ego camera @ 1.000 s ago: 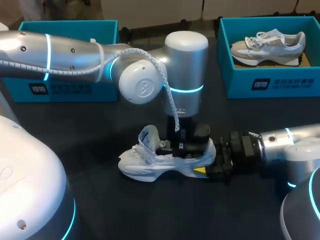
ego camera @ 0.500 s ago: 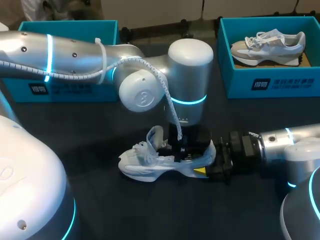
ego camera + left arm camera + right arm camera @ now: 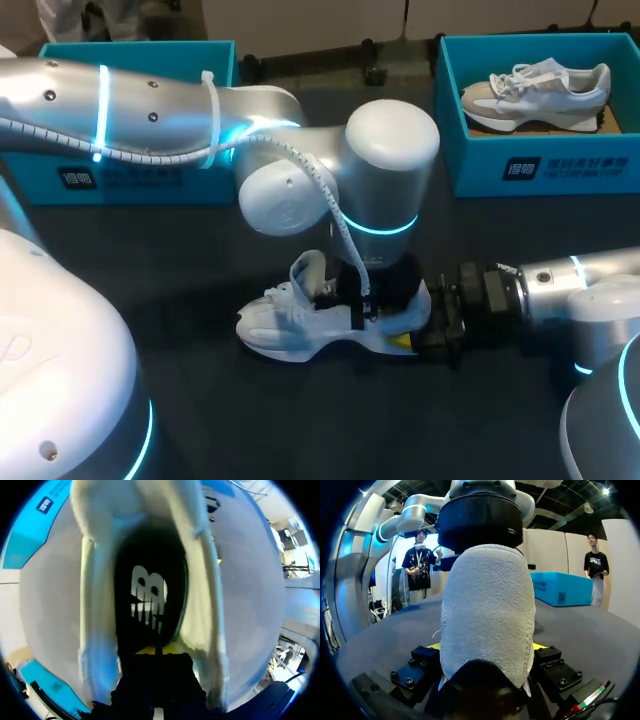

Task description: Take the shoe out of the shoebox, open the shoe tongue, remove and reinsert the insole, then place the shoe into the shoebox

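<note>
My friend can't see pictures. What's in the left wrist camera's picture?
You look straight down into a white shoe: its dark insole with a white mark lies inside. The left pincer dips into the shoe's opening. The shoe sits on a table, with a blue box off beside it.

The bench (image 3: 200,400) has a dark, matte top. At its far right corner stands a teal cardboard box (image 3: 478,150), open at the top, with a dark label of pale print on its near wall. Inside it a grey and white sneaker (image 3: 540,92) rests upright on its sole, toe toward the middle of the bench, heel close to the box's right wall, its white laces lying loose over the top. A bit of brown (image 3: 612,118) shows just beside the heel; what it is cannot be told.
</note>
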Controlling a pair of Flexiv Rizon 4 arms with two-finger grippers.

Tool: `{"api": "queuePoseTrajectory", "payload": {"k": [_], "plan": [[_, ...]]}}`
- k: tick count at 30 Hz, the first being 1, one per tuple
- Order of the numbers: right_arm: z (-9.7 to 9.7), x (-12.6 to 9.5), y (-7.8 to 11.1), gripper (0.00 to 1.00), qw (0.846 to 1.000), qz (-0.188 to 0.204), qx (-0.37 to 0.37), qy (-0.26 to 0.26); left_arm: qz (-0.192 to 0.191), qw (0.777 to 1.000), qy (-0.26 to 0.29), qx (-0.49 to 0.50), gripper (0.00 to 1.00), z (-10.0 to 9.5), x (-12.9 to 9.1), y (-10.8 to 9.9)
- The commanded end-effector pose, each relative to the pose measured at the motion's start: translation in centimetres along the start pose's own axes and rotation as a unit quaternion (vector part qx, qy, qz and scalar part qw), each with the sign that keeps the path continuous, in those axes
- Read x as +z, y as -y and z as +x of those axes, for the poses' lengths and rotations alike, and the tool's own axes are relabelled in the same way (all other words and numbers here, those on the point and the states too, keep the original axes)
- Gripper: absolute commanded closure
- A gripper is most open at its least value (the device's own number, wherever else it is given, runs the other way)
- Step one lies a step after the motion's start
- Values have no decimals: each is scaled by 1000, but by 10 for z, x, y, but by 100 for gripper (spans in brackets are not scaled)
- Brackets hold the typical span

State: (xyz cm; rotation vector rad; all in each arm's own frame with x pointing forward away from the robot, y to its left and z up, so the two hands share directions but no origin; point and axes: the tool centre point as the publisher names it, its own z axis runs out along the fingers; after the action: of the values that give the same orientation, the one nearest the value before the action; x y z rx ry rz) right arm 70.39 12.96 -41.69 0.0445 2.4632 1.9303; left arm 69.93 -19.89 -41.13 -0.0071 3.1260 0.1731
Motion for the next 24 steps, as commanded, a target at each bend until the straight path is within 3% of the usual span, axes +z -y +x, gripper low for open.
{"api": "queuePoseTrajectory", "payload": {"k": [1,7,15,24], "plan": [[1,0,0,100,1000,3,1,-2,-10,1000,10,-10,100,-18,19,4],[1,0,0,100,1000,3,1,-2,-3,1000,13,-14,100,-21,12,1],[1,0,0,100,1000,3,1,-2,58,997,-49,14,100,-14,-17,-7],[1,0,0,100,1000,3,1,-2,103,990,-82,54,100,-2,-47,-10]]}}
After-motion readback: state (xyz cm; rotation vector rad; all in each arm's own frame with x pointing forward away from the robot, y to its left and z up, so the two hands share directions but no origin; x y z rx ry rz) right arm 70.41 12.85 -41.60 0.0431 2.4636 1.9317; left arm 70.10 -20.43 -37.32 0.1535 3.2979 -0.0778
